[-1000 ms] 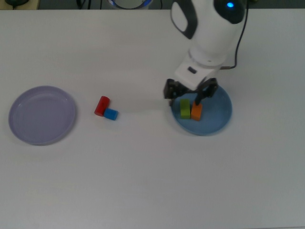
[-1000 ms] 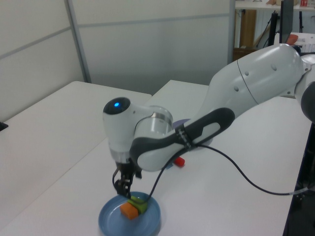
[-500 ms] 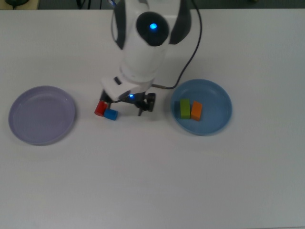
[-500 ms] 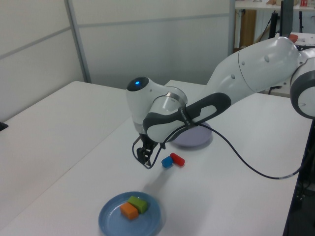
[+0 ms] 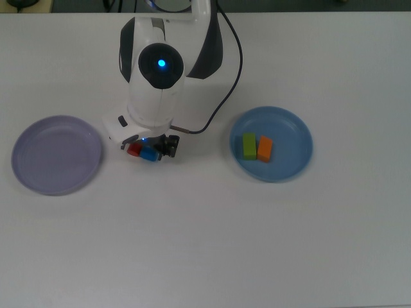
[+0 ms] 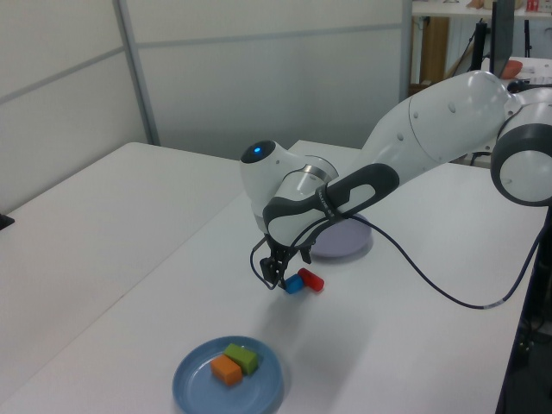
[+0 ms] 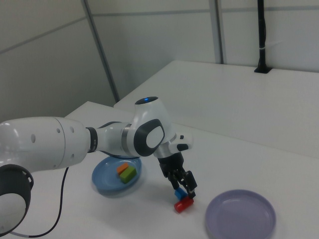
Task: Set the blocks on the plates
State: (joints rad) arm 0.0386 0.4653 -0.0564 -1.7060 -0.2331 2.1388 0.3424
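claw point(image 5: 149, 148) moved from mid-table to over blue cube point(image 5: 149, 154), red cylinder point(image 5: 134, 149)

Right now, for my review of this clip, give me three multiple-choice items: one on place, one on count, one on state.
1. Where is the end effector?
A. over the red and blue blocks
B. over the blue plate
C. over the purple plate

2. How many blocks lie on the blue plate?
A. none
B. two
C. four

3. The purple plate is:
A. empty
B. holding one block
C. overturned

Answers:
1 A, it hangs by the red block and blue block.
2 B, the green block and orange block.
3 A, nothing lies on it.
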